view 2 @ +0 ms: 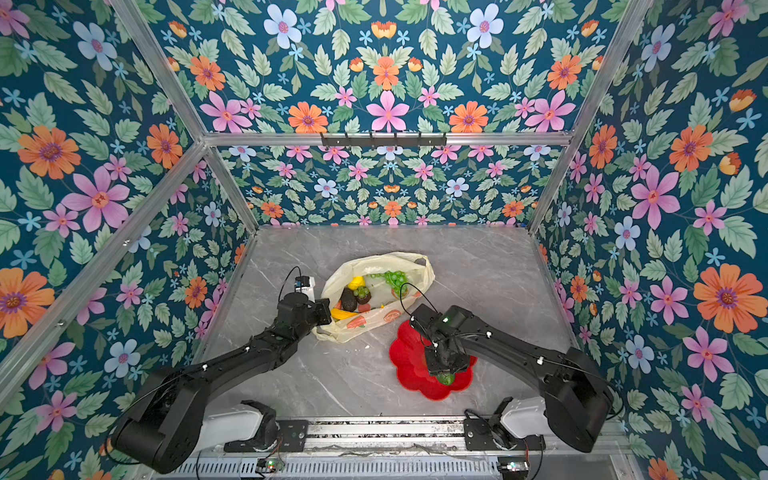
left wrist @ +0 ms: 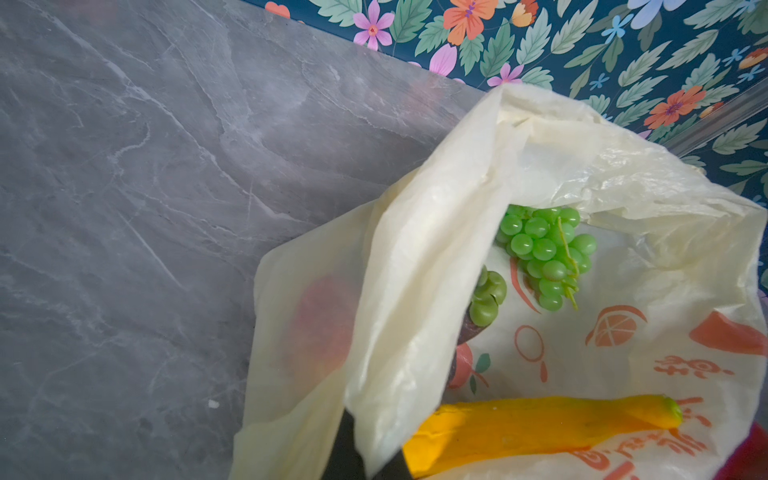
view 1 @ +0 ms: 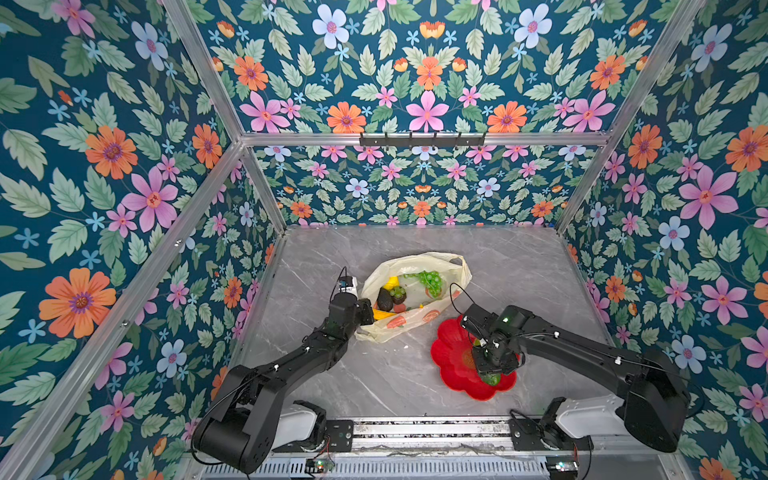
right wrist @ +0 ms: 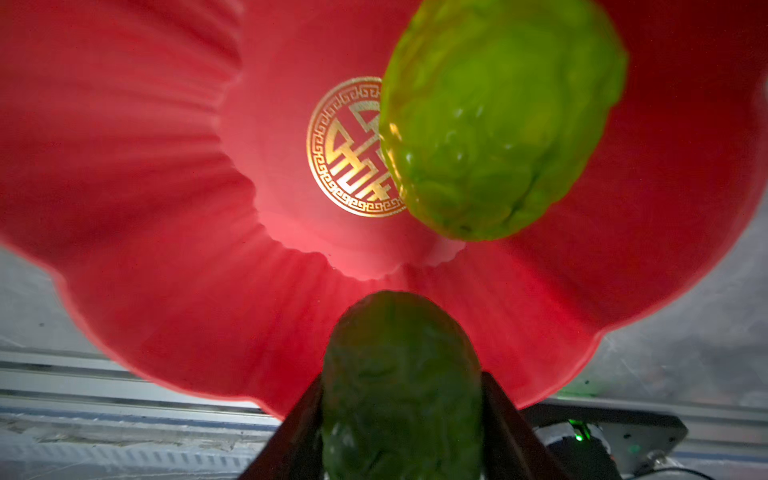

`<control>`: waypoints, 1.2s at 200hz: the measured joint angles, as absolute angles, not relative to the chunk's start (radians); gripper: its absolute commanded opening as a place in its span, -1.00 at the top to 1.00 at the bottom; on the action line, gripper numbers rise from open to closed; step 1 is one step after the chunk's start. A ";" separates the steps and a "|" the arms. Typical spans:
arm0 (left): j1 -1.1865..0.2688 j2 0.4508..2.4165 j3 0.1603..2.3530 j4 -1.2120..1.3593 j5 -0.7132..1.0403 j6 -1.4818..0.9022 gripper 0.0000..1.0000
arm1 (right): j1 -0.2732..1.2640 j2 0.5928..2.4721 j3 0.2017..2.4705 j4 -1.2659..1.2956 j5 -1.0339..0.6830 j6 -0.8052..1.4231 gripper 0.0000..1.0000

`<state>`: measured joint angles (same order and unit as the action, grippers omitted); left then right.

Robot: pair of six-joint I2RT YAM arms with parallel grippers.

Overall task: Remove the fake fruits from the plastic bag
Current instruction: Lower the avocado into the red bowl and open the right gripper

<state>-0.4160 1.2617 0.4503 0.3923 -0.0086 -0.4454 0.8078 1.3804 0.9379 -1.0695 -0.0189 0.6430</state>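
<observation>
The pale-yellow plastic bag lies open mid-table. Inside it are fake fruits: green grapes, a lemon, a dark avocado and a yellow banana. My left gripper is shut on the bag's near rim, holding a fold of plastic up. My right gripper is shut on a green bumpy fruit just above the red flower-shaped plate. A second green bumpy fruit lies on that plate.
The plate sits at the front right of the grey marble table, just right of the bag. An aluminium rail with both arm bases runs along the front edge. Flowered walls close in the other three sides.
</observation>
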 measured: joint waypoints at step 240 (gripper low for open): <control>-0.416 1.251 0.450 0.391 -0.016 -0.442 1.00 | 0.815 1.510 0.936 -1.085 0.083 0.686 -0.37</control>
<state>-0.4160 1.2507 0.4503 0.3908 -0.0162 -0.4423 0.8154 1.5097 0.9363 -1.0855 0.0826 0.6857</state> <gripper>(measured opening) 0.049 0.680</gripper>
